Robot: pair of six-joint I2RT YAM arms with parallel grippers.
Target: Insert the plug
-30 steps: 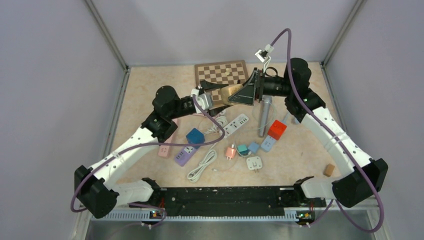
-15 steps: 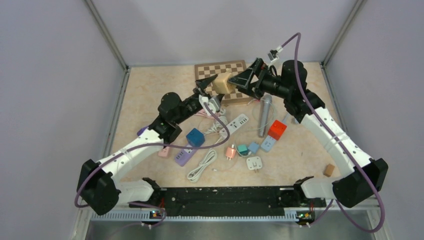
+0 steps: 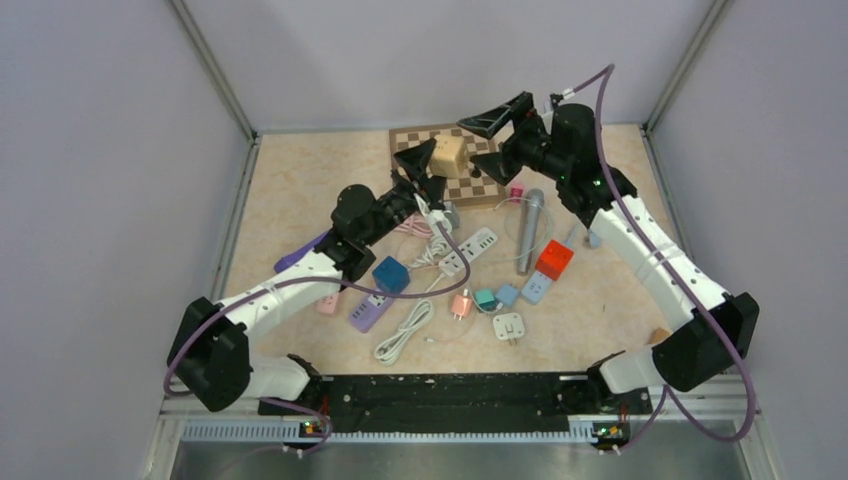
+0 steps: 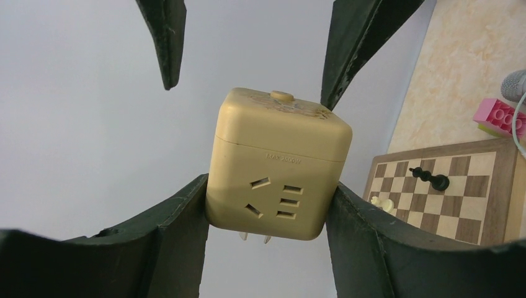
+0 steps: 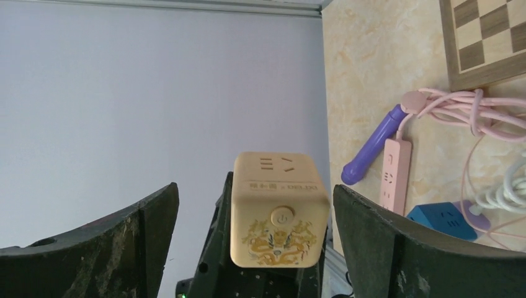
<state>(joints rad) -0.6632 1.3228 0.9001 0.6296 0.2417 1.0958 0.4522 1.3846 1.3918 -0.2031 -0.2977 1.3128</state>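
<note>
The plug is a tan cube adapter [image 3: 449, 157] with sockets on its sides and two prongs [image 4: 254, 236] underneath. My left gripper [image 3: 436, 167] is shut on it and holds it in the air over the chessboard. In the left wrist view both pads press the cube [image 4: 279, 167] from either side. My right gripper [image 3: 480, 140] is open and faces the cube from the right, its fingers [image 4: 353, 43] standing clear of it. The right wrist view shows the cube's button-and-dragon face [image 5: 279, 211] between those spread fingers, untouched.
A chessboard [image 3: 475, 190] with a few pieces lies at the back. Nearer lie a white power strip [image 3: 470, 250], grey microphone [image 3: 528, 230], red cube [image 3: 553, 260], blue cube [image 3: 390, 273], purple strip [image 3: 368, 312], pink strip [image 5: 397, 167], white cable [image 3: 403, 335] and small adapters.
My right gripper has moved toward the back, off the cube. My left arm has carried the cube toward the back.
</note>
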